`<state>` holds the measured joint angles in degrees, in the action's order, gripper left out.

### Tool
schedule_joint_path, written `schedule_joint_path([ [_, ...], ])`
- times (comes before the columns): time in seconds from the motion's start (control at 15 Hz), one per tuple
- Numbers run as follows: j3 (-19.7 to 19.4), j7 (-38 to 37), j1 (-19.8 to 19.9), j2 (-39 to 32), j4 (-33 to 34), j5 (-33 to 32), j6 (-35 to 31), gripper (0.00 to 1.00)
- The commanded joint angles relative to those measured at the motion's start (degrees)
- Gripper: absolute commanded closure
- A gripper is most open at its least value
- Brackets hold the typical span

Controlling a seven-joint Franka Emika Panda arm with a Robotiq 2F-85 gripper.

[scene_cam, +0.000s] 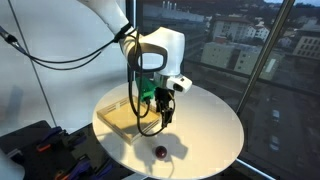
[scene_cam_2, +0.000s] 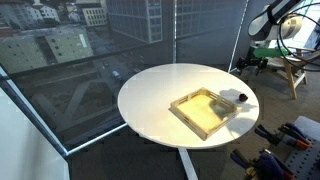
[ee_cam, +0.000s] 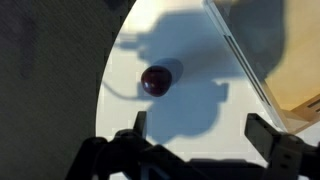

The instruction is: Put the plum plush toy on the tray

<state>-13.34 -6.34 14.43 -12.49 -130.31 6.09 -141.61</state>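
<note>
The end effector (ee_cam: 200, 128) hangs above the round white bench (scene_cam: 210, 125) with its two fingers (ee_cam: 262, 132) spread wide and nothing between them. In the wrist view the plum plush toy (ee_cam: 155, 80) lies on the bare bench beyond the fingers, closer to the one at the picture's left and touching neither. The tray (scene_cam_2: 205, 113) sits flat on the bench, and in both exterior views the toy lies outside it, near one tray corner and close to the bench's edge.
</note>
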Motion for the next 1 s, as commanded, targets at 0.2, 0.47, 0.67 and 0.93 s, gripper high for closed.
schedule_joint_path([
  [0.2, 0.2, 3.0, 1.3, -4.4, 2.0, 2.0, -0.9, 0.0],
  [0.47, 0.2, 3.6, 2.2, -6.5, 2.5, 2.0, -1.1, 0.0],
  [0.67, 0.2, 4.0, 2.8, -7.8, 3.0, 2.0, -1.3, 0.0],
  [0.93, 0.3, 3.9, 3.2, -9.7, 3.3, 1.9, -2.3, 0.0],
])
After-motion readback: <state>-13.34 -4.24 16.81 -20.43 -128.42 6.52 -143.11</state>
